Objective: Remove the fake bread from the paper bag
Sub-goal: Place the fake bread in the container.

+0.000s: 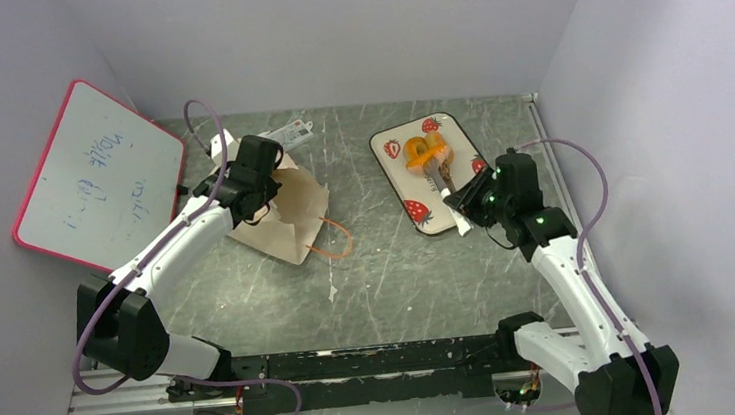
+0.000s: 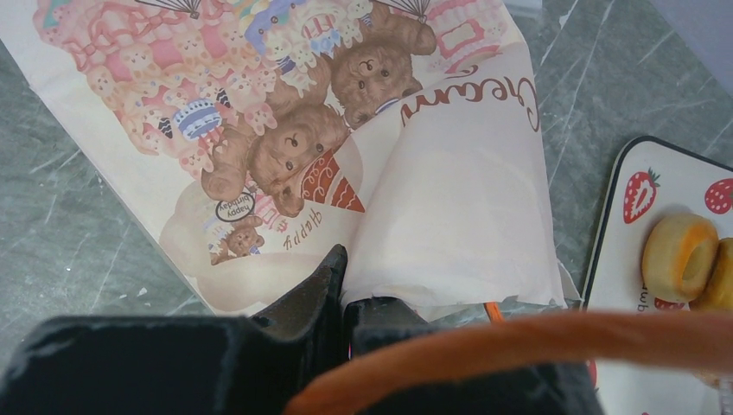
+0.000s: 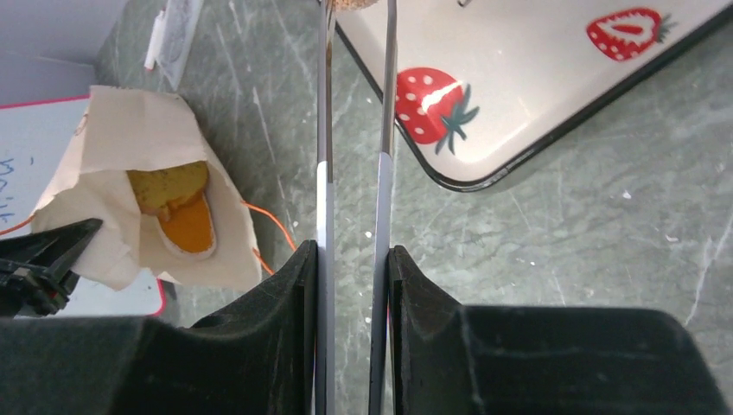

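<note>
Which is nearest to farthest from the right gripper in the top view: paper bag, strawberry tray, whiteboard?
1. Tray: right side, directly under the right gripper and the tongs in its jaws.
2. Paper bag: left of centre.
3. Whiteboard: far left, by the wall.

The bread (image 3: 177,207) inside the paper bag (image 3: 112,130) shows only partly — the paper walls cover the rest. The orange handle (image 2: 519,341) is blurred, and the tongs (image 3: 325,199) have their tips cut off by the top edge.
</note>
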Controlling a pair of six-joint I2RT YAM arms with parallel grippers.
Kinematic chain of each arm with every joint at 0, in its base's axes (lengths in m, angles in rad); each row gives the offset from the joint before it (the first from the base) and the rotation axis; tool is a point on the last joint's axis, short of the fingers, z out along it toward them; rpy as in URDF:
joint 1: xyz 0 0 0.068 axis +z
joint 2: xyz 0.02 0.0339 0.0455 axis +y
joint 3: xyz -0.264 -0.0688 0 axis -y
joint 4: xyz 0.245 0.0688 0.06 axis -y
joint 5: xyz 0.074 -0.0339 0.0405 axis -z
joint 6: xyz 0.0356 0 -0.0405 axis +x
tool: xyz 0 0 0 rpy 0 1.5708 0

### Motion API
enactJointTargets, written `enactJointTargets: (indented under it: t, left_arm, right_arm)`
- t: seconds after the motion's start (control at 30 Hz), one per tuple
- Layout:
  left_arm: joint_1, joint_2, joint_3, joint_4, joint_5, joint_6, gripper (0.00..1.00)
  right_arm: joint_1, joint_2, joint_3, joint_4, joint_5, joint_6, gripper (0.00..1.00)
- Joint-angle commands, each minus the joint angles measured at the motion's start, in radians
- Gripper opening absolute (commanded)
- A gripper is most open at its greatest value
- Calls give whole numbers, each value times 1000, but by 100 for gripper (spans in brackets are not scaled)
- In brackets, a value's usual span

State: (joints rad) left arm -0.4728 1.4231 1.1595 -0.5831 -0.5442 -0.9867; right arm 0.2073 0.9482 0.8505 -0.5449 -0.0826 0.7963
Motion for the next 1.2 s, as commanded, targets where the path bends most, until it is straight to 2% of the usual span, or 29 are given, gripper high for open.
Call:
enactJointTargets:
  t: [0.0,0.27,0.6,0.7,0.83,1.0,1.17]
  left_arm:
    - [11,-4,19,39,27,21,8]
    - [16,-9,22,49,41,42,7]
    - [20,2,27,53,62,69,7]
    - [22,6,27,60,65,75,7]
    - [21,10,30,64,71,80,7]
    - [22,8,20,71,76,81,7]
    - [22,14,16,74,83,74,7]
  right_arm:
    - [-55,-14,-55,43,-77,17,0]
    - [-77,3,-139,144,-141,67,0]
    - [-88,143,-140,324,-184,136,1]
    - [-91,183,-142,354,-190,150,19]
    - [-91,192,-152,366,-197,157,35]
    - [-96,172,-166,347,-195,147,46]
    - [-108,153,-187,331,-203,139,47]
